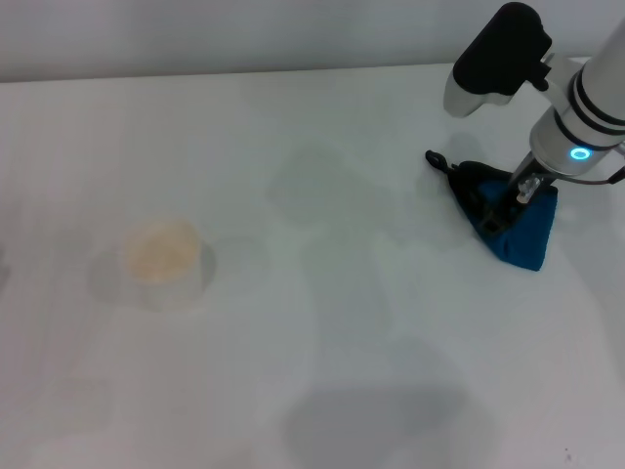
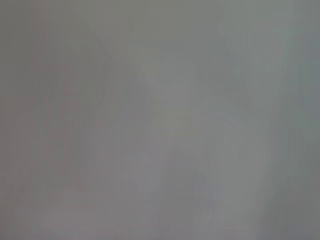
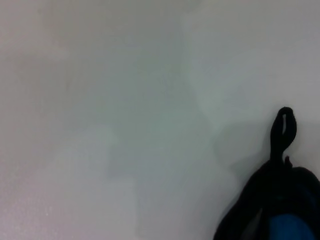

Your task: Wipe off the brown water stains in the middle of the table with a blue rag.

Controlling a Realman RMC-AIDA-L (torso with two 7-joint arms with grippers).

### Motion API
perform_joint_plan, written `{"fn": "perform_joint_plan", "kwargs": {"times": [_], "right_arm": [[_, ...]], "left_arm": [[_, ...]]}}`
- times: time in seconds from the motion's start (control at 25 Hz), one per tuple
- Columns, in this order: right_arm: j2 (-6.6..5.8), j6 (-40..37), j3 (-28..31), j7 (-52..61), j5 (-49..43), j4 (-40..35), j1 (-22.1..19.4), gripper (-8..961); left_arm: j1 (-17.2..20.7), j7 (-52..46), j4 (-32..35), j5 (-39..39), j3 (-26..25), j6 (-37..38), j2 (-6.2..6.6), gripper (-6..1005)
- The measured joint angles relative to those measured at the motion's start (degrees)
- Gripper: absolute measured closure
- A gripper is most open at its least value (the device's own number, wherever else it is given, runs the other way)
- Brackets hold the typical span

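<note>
Blue rag (image 3: 286,227) right under my wrist, soft, light, floppy on the desk (image 1: 322,322): my right gripper (image 1: 510,200) sits on its bunched middle, finger state unclear.

Head view high over table (image 1: 293,391); right wrist close above it.

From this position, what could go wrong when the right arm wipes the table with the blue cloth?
1. The right gripper presses on the blue rag near its black edge; only a small part may be held, so the rag could slip during wiping.
2. No brown stains are clearly visible on the table, so the wipe may miss them.
3. A white cup with tan liquid stands on the left; a long sweep could tip it.
</note>
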Motion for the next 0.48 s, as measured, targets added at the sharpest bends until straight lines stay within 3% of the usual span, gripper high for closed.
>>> {"fn": "perform_joint_plan", "kwargs": {"times": [0.08,0.48], "right_arm": [[0.03,0.4,0.7,-0.3,0.1,-0.6,-0.1,549],[-0.01,5.8,7.2,-2.4,4.8,-11.7,-3.1,548]], "left_arm": [[0.0,0.0,0.0,0.0,-0.1,0.0,0.00,122],[-0.7,0.1,-0.5,0.0,-0.2,0.0,0.00,123]]}}
